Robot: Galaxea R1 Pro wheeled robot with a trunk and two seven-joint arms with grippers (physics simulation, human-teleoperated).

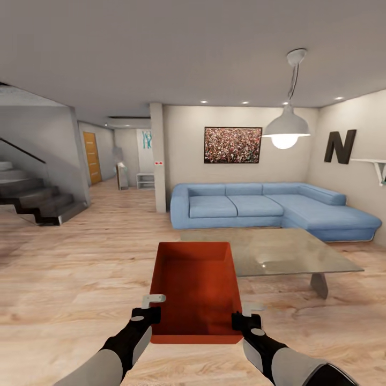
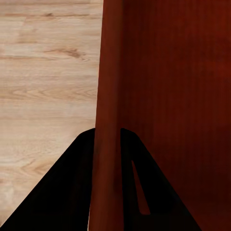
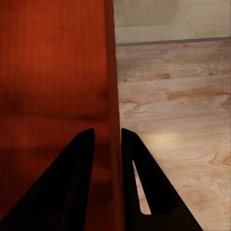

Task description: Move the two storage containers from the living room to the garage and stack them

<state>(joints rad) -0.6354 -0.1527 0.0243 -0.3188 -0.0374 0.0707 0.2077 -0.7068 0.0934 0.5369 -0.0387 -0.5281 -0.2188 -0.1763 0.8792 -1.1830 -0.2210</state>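
The storage container (image 1: 195,289) hung above the living room's wood-plank floor (image 1: 64,279); we clamped our left gripper (image 1: 151,313) and right gripper (image 1: 242,320) on its side walls.

I see blue sectional sofa (image 1: 268,206) at 1 o'clock against far wall | glass coffee table (image 1: 279,252) just in front of it | white pendant lamp (image 1: 286,128) lit above | framed picture (image 1: 232,145) at 12 | black letter N (image 1: 340,146) at 2 | dark staircase (image 1: 32,198) at 10 | wooden door (image 1: 91,157) far at 11, possibly shut
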